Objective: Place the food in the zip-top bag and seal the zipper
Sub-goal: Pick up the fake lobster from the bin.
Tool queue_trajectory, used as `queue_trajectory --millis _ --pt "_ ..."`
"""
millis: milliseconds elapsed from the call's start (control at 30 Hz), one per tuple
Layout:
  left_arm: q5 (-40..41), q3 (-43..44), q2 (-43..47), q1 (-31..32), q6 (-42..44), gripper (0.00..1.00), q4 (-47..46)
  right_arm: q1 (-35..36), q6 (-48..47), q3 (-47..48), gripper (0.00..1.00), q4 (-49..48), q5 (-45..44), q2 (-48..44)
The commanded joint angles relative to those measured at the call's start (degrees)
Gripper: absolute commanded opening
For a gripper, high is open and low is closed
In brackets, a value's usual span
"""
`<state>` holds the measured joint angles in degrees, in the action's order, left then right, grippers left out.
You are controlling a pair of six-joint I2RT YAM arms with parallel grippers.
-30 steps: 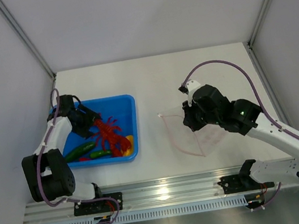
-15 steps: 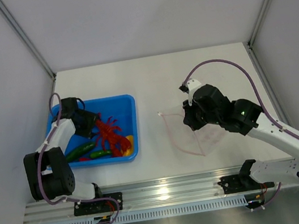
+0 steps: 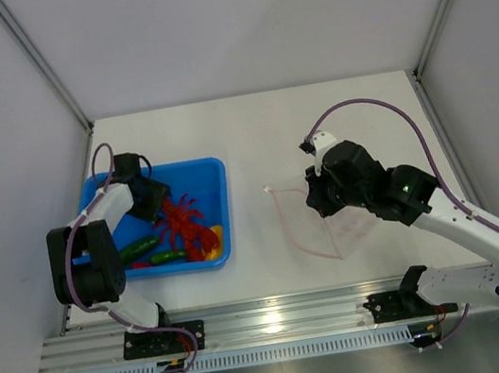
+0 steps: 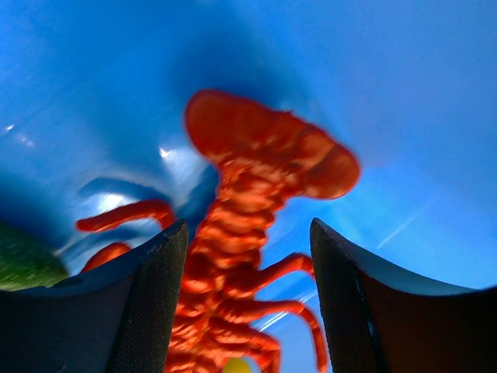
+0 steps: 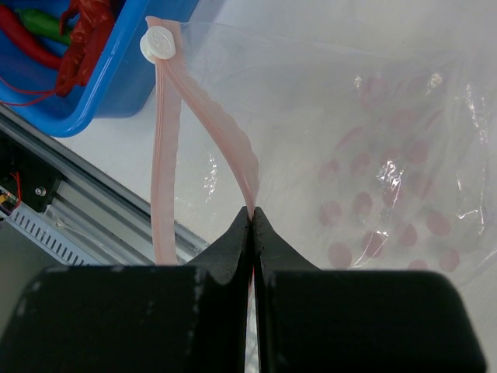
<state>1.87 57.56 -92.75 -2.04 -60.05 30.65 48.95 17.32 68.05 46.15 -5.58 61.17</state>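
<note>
The food lies in a blue tray: a red toy lobster, dark green peppers and a yellow-orange fruit. My left gripper is down in the tray at the lobster's tail end. In the left wrist view the lobster runs between the left gripper's open fingers, close to the left pad, with a gap on the right. The clear zip-top bag lies mid-table. My right gripper is shut on its pale pink zipper, holding the mouth apart.
The right wrist view shows the tray's corner with a red chili and a green pepper inside. A metal rail runs along the near edge. White walls enclose the table on three sides.
The left arm has swung towards the back of the tray and its gripper has settled over the lobster's tail, jaws a little narrower. The right arm and the bag have not moved.
</note>
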Motion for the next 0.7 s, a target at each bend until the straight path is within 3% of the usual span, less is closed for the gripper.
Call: queue_trajectory --millis 0,467,600,667 --pt "3.31 4.05 -2.08 1.43 -0.24 0.67 0.89 0.27 -0.18 1.12 0.00 -0.80 -1.01 -0.87" --pt "9.29 7.04 -7.00 6.08 1.16 0.59 4.24 0.18 -0.18 0.77 0.00 -0.80 -1.36 -1.05" --pt "10.08 7.04 -7.53 6.35 1.78 0.49 4.06 0.18 -0.18 0.59 0.00 -0.71 -1.36 -1.05" --pt "10.35 6.60 -7.45 6.35 2.13 0.35 3.62 0.18 -0.18 0.59 0.00 -0.71 -1.36 -1.23"
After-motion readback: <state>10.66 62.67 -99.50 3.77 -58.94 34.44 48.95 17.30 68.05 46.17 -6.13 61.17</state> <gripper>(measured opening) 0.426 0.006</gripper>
